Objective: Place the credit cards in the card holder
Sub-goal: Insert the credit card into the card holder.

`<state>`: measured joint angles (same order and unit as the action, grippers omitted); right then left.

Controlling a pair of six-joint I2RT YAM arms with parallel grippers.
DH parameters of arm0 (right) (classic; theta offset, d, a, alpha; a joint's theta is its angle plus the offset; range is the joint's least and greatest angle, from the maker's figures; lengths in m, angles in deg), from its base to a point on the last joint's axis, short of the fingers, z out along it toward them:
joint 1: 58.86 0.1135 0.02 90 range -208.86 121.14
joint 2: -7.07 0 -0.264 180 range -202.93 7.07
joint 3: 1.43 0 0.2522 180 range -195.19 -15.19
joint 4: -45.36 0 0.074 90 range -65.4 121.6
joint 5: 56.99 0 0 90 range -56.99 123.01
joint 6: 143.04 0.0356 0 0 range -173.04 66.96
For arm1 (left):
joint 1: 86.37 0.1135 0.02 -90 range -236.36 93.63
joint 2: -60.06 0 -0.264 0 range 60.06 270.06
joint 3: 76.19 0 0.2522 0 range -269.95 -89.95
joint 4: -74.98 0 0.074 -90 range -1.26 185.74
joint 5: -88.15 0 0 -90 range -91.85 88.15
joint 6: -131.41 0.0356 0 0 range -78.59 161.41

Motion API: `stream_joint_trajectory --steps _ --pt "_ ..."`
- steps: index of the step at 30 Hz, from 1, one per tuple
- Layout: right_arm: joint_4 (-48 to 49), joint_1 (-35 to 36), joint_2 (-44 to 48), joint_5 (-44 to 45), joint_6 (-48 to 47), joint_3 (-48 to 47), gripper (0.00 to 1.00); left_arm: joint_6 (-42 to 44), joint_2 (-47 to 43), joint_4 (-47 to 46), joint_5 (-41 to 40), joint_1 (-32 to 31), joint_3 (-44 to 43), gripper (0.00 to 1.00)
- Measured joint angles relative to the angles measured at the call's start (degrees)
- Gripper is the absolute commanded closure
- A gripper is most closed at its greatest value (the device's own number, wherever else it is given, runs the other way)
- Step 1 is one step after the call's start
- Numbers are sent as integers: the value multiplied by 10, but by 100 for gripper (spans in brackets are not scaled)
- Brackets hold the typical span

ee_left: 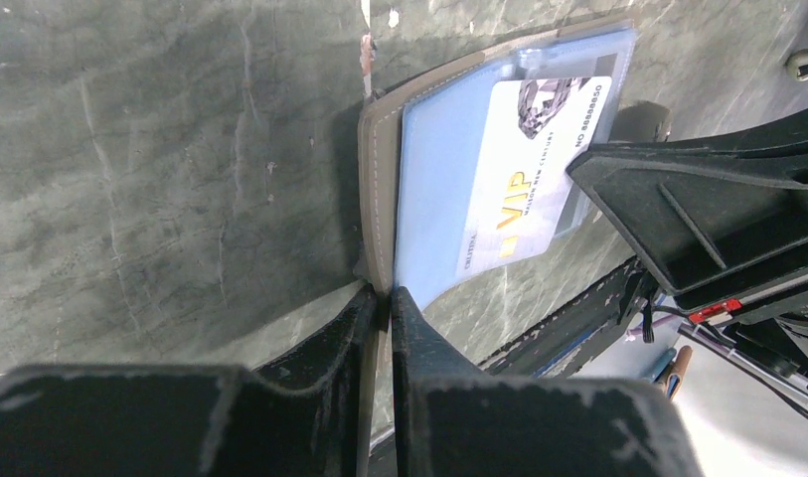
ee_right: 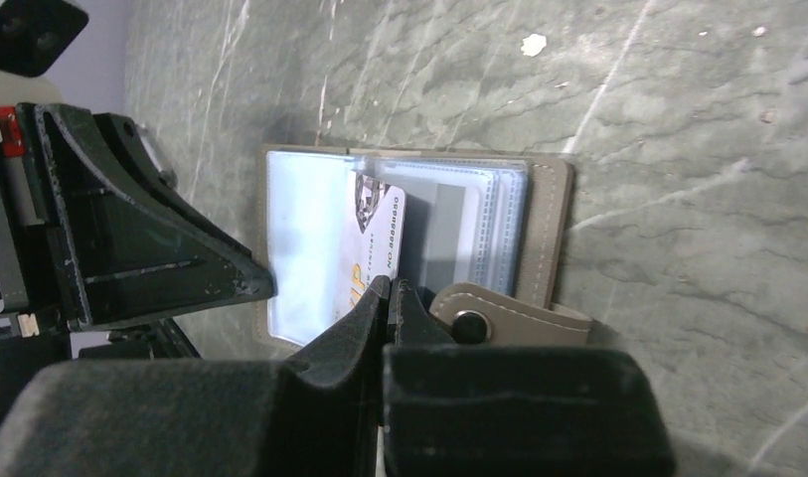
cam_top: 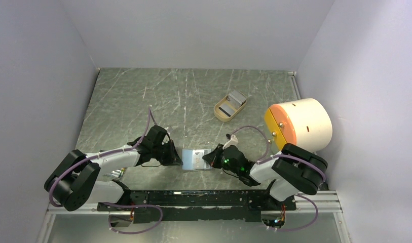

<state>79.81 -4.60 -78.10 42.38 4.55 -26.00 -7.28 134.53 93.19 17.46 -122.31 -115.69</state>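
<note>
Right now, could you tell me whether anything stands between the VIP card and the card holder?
Nothing visible does; the VIP card, pinched in the right gripper, lies directly on the open card holder.

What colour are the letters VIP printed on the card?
Golden yellow, on a white credit card; the left wrist view shows them best.

- The grey-green marbled table (cam_top: pixel 138 101) is carrying three things.
- The card holder (cam_top: pixel 195 160) is lying open near the front.
- A tan oval tray (cam_top: pixel 230 107) is sitting farther back.
- A cream cylinder (cam_top: pixel 305 124) is lying at right.
</note>
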Motion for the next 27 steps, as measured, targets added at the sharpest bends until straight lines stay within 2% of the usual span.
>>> stream_joint_trajectory --steps 10,17,24,27 --pt "17 0 -11 -32 -10 -3 100 0 1 0 0 0 0 85" --pt "64 0 -68 -54 -8 -22 100 0 2 0 0 0 0 85" --pt "63 0 -84 -71 2 -39 74 0 2 1 0 -1 0 85" --pt "32 0 -60 -70 3 -41 70 0 2 0 2 -1 0 84"
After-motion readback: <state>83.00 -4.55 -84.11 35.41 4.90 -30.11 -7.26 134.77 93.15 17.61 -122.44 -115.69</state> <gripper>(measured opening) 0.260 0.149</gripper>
